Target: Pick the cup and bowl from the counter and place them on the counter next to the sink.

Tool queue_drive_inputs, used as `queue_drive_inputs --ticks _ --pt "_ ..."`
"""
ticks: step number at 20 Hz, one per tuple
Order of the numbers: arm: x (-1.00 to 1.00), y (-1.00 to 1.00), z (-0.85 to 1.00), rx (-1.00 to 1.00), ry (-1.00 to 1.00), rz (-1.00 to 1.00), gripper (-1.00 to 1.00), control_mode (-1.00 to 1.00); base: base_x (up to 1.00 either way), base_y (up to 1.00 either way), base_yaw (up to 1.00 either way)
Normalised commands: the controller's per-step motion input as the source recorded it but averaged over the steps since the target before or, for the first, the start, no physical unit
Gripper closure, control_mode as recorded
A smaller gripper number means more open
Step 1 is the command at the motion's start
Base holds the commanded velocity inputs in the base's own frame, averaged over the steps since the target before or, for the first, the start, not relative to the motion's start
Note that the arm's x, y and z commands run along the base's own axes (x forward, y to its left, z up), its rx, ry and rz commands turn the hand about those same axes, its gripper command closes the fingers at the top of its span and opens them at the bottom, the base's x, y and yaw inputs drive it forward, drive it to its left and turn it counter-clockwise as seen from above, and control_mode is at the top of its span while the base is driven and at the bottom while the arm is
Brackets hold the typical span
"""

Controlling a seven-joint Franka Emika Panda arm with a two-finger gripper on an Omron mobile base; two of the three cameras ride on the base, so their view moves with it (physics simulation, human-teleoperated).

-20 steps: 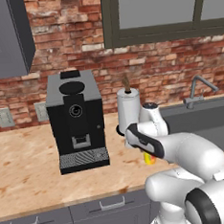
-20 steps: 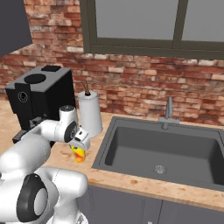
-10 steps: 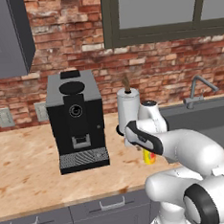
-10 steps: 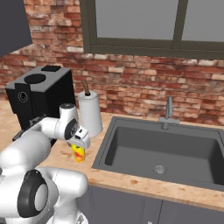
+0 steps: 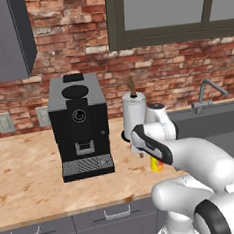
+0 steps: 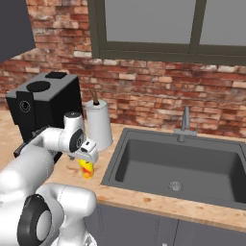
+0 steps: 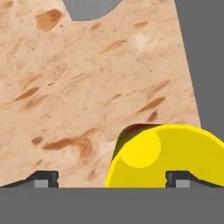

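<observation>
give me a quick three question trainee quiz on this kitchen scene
1. True or false: the yellow cup stands on the counter beside the sink.
2. What stands between the coffee machine and the sink? A) a kettle B) a paper towel roll C) a toaster
3. Are the jaws of the gripper open or shut?

Key: 1 true; 2 B; 3 open.

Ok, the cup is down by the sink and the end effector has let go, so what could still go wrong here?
1. Only one wall of the cup sits between the open fingers, with one finger over its mouth; a sideways retreat could tip it.
2. It stands on the counter close to the sink rim, so a nudge might send it in.
3. The paper towel roll stands close behind the arm and could be knocked.
</observation>
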Motion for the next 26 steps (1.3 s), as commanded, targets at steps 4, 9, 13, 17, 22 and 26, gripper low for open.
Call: queue_drive_inputs --ticks 4,9,13,17,22,26 --pt "-0.12 0.0 0.24 0.0 0.0 0.0 -1.0 -1.0 0.0 0.0 0.0" --pt "0.0 0.0 0.27 0.0 0.0 0.0 -1.0 -1.0 0.0 0.0 0.0" --pt "0.0 0.0 0.27 0.0 0.0 0.0 -1.0 -1.0 0.0 0.0 0.0" --pt "0.0 0.0 0.36 0.0 0.0 0.0 -1.0 -1.0 0.0 0.0 0.0" --pt "-0.25 0.0 0.28 0.0 0.0 0.0 -1.0 -1.0 0.0 0.0 0.0" --pt "-0.66 0.0 0.19 0.0 0.0 0.0 -1.0 -1.0 0.0 0.0 0.0"
